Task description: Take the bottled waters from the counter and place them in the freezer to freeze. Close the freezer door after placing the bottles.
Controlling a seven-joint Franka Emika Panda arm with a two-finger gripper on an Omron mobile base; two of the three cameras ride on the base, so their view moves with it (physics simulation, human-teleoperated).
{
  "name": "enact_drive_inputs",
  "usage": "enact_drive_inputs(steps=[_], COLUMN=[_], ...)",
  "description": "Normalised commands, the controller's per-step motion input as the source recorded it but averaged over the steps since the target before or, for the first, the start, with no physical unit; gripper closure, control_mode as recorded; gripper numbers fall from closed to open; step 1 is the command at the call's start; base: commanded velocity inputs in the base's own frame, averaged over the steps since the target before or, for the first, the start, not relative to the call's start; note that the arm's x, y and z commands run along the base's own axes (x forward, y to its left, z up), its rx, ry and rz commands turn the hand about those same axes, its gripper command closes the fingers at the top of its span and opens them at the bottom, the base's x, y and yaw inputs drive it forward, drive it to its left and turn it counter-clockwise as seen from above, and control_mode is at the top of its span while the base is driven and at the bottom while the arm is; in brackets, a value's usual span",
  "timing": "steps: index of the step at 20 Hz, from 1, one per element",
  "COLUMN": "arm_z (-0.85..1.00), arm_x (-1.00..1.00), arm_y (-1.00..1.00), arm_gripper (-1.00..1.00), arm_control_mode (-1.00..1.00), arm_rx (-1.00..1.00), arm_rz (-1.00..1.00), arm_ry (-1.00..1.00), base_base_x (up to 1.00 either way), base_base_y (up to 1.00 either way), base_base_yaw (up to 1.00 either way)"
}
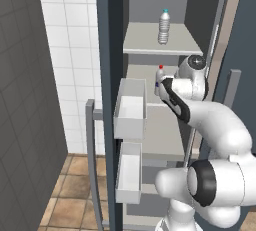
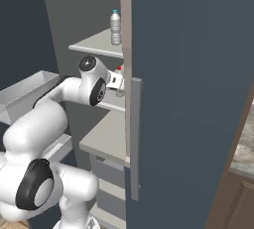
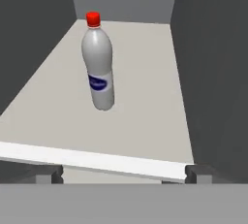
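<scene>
The fingers stood wide apart at the bottom of the hand view, holding nothing. Just beyond them the red-capped bottle stood upright on a pale freezer shelf, left of centre, clear of both fingers. In the left base view, the teal-capped bottle stood on the shelf above, top centre. The freezer door hung open, its white bins facing inward.

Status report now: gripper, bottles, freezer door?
Gripper open, empty. Red-capped bottle upright on middle shelf; teal-capped bottle on shelf above. Freezer door open, my arm blocking.
</scene>
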Motion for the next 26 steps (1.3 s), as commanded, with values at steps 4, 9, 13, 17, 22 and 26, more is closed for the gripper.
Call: enact_drive_inputs(steps=[4, 9, 13, 17, 22, 26], arm_z=[0.0, 0.11, 0.36, 0.37, 0.16, 0.0], arm_x=[-0.97, -1.0, -1.0, -0.96, -0.83, -0.86], arm_y=[0.1, 0.14, 0.12, 0.08, 0.02, 0.0], arm_gripper=[-1.0, -1.0, -1.0, -1.0, -1.0, -1.0], arm_control_mode=[-1.0, -1.0, -1.0, -1.0, -1.0, -1.0], arm_rx=[0.0, 0.0, 0.0, 0.02, 0.07, 0.17], arm_rz=[0.0, 0.0, 0.0, 0.0, -0.03, 0.0], arm_ry=[-0.07, -0.11, -0.02, 0.02, 0.1, 0.01], base_base_x=[0.0, 0.0, 0.0, 0.0, 0.0, 0.0], base_base_y=[0.0, 0.0, 0.0, 0.0, 0.0, 0.0], base_base_yaw=[0.0, 0.0, 0.0, 0.0, 0.0, 0.0])
